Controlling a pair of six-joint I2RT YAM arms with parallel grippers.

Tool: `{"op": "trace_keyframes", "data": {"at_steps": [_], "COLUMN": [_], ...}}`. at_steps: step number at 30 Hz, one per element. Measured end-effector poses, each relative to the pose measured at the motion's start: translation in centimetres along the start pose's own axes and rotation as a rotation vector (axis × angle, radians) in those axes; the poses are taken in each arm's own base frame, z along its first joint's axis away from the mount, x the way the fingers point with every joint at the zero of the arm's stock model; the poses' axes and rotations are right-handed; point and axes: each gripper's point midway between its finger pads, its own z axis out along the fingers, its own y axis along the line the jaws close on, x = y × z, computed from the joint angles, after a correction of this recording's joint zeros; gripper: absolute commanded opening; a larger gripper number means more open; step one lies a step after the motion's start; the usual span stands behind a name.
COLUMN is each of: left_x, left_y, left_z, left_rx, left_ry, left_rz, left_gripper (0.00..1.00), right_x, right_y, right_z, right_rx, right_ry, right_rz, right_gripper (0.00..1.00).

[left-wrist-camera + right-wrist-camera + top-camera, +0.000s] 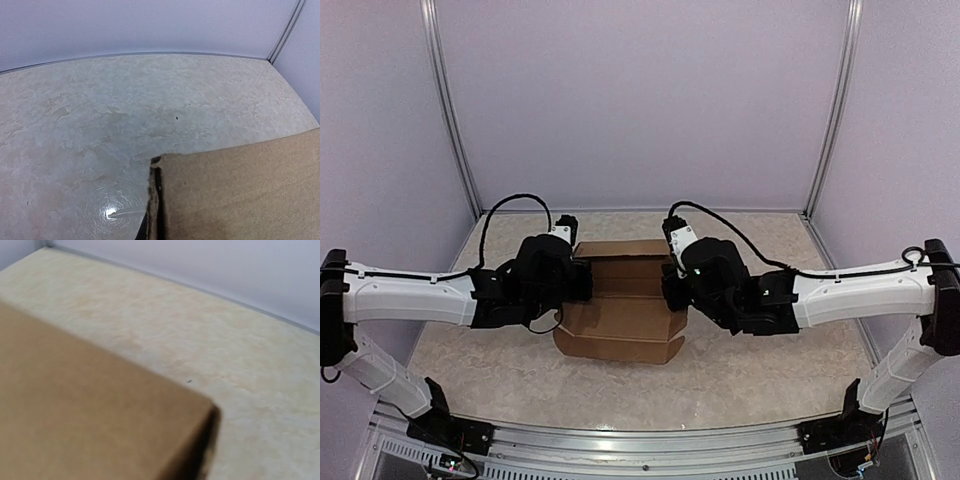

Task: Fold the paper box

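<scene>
We cannot tell whether the left jaws or the right jaws are spread or pinching. Neither wrist view shows its own fingers, and from above each wrist housing hides them.

Brown cardboard fills the lower right of the left wrist view and the lower left of the right wrist view, close to the lens and blurred on the right. So we judge both sets of jaws to be at, or just beside, the paper box (pixel 620 318).

The left arm (pixel 420 295) meets the box at its left end and the right arm (pixel 860 290) at its right end, so the box lies between the two, inward from each. Neither arm is clearly nearer.

The box sits about mid-tabletop, part folded. Its panels stack from a raised back panel toward a wider front flap. Its long creases run left to right, parallel to the near edge.

The left wrist view shows a cut panel corner (pixel 240 190) with a dark gap along its side edge.

The tabletop (pixel 740 385) is bare in a broad strip toward the near edge and a narrower one toward the far edge. Walls stand along the far, left and right edges, so we judge that the freer room for swinging a flap is toward the near edge.
</scene>
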Motion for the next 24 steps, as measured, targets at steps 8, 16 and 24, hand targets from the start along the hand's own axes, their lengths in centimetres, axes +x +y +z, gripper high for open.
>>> {"op": "trace_keyframes", "data": {"at_steps": [8,16,24], "left_x": [0.2,0.4,-0.1], "left_y": [0.6,1.4,1.4], "left_z": [0.8,1.1,1.3], "left_rx": [-0.077,-0.129,-0.146], "left_ry": [0.015,0.021,0.017], "left_rz": [-0.02,-0.04,-0.059], "left_gripper": [0.0,0.0,0.24], "right_x": [-0.2,0.0,-0.8], "right_y": [-1.2,-0.6,-0.4], "right_z": [2.0,2.5,2.7], "right_rx": [0.237,0.307,0.333], "right_ry": [-0.04,-0.056,-0.075], "right_rz": [0.001,-0.011,0.0], "right_gripper": [0.0,0.0,0.0]}}
